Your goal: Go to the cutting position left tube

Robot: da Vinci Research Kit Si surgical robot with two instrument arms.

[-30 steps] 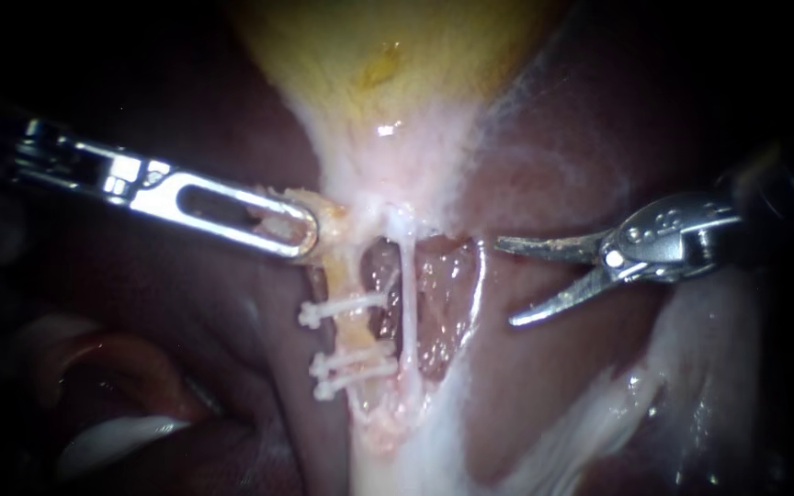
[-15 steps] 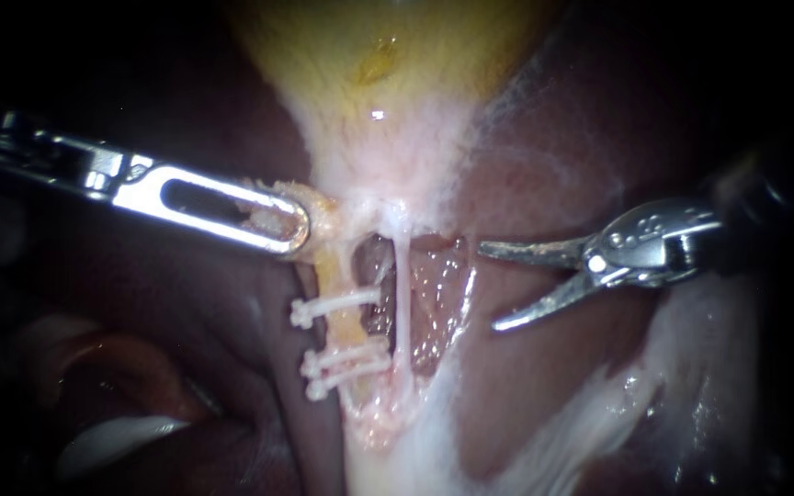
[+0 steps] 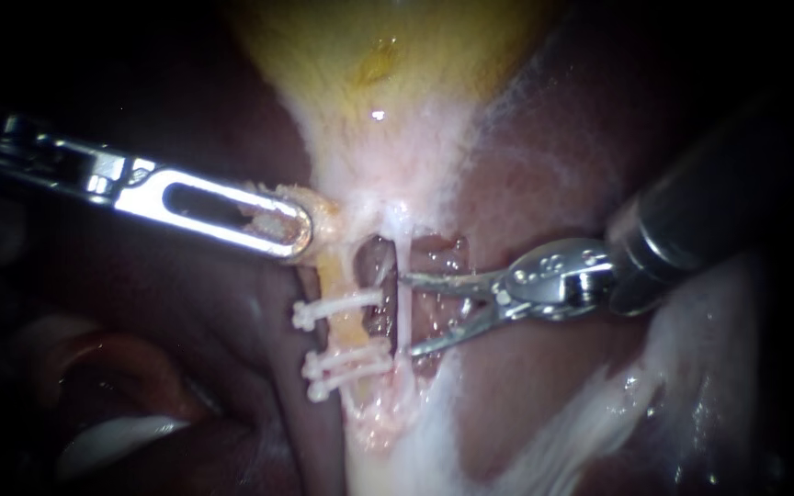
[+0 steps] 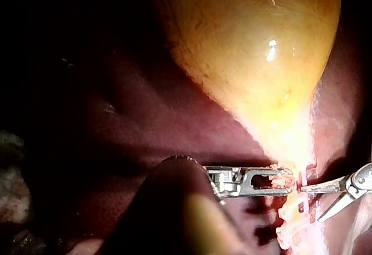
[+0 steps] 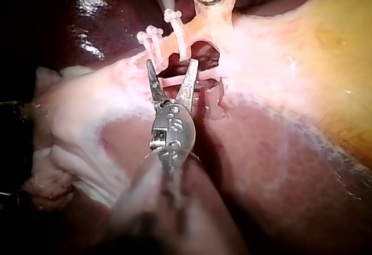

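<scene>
Light pools centrally, glints wetly on the gallbladder (image 4: 256,40), and fades to darkness at the edges.

2 instruments (image 3: 277,225) (image 3: 408,312) | 2 tubes (image 3: 349,329) (image 3: 404,303) | 3 clips (image 3: 337,307) (image 3: 349,360) (image 3: 353,375) | 1 gallbladder (image 3: 388,83)

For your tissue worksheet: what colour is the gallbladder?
The gallbladder is yellow-orange; the left wrist view shows it best.

I am looking at the yellow gallbladder (image 3: 397,55). It is getting narrow and pale at its lower end. The dark red liver (image 3: 535,377) is lying all around it. A thin white tube (image 3: 401,253) is running down over a wet red hollow. A wide band of white tissue (image 3: 618,404) is spreading across the liver, shining a little.
</scene>
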